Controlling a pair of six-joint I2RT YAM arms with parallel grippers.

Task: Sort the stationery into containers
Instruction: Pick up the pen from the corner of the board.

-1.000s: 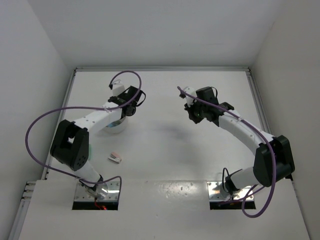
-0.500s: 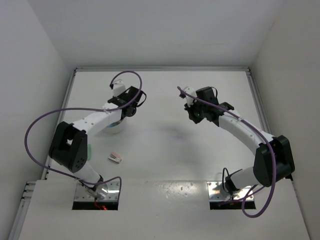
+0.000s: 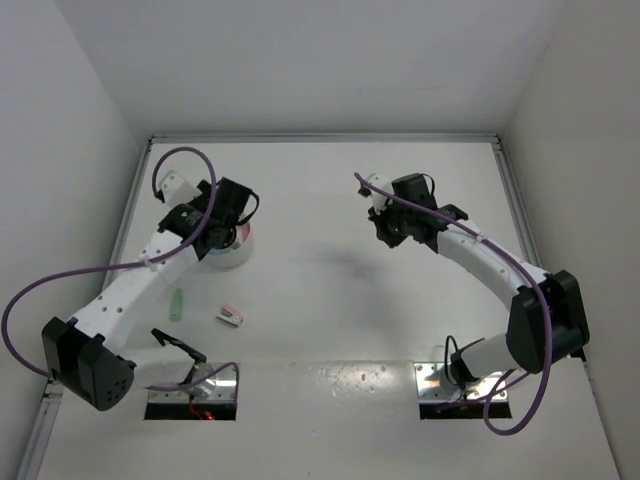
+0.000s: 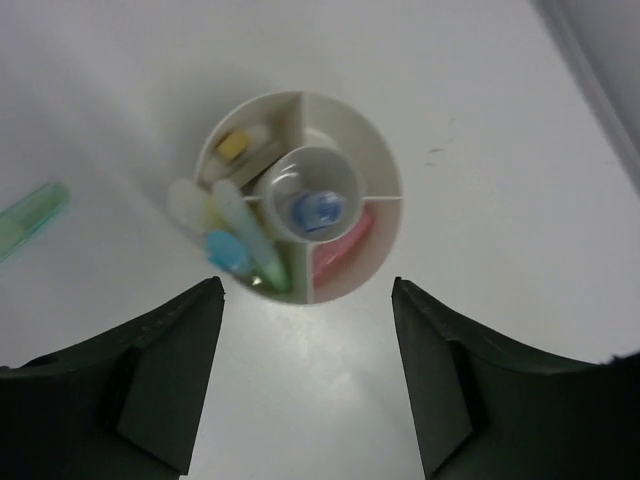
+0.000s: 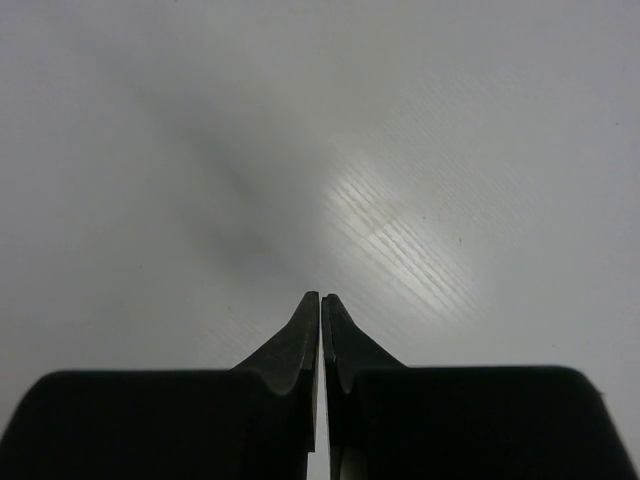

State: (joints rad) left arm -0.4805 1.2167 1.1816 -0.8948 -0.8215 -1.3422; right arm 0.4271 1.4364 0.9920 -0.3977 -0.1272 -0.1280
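Left wrist shows white divided bowl (image 4: 350, 130) holding pastel sticks (image 4: 245, 230), blue-capped bottle (image 4: 315, 210).

White bowl (image 3: 233, 257), green stick (image 3: 178, 303), stapler (image 3: 230, 316)

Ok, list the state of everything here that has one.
left gripper: open, empty, over the bowl.
right gripper: shut, empty.
bowl: upright, partly filled, one compartment bare.
blue-capped bottle: in the bowl's centre cup.
green highlighter: lying loose on the table.
stapler: lying loose on the table.
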